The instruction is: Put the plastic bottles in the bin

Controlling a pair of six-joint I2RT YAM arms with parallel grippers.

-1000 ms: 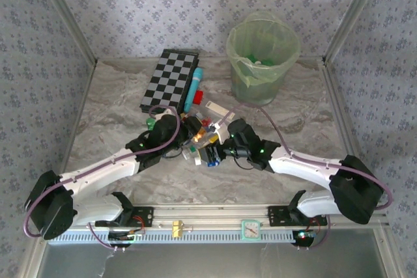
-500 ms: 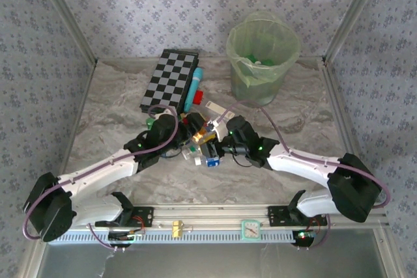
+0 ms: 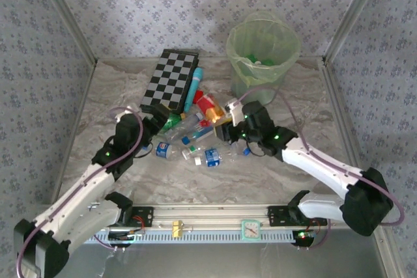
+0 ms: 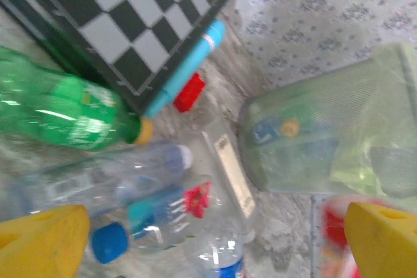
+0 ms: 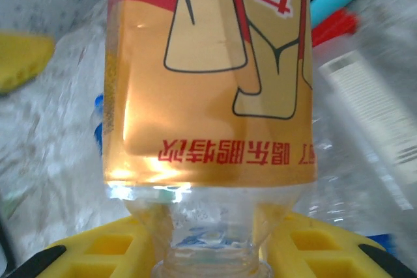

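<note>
The marbled table (image 3: 306, 105) has its widest bare stretches right of the pile, up to the side wall, and along the near edge. The bin (image 3: 262, 53) stands at the far right, close to the back wall, with a few bottles showing through its wall. The checkerboard (image 3: 169, 79) lies far left of centre.

The right gripper (image 5: 205, 255) has its jaws closed in on the clear neck end of the red-yellow bottle (image 5: 208, 83), which juts away from the fingers at the far edge of the pile, nearer the bin than the others. The left gripper (image 4: 212, 239) is spread wide and holds nothing. It hangs over the green bottle (image 4: 58, 112) and the clear bottles (image 3: 192, 138), which lie clustered mid-table between the two arms, with one bottle close to the bin.

The cyan tube (image 3: 193, 89) runs along the checkerboard's right edge, with the small red block (image 4: 189, 91) just beside it.
</note>
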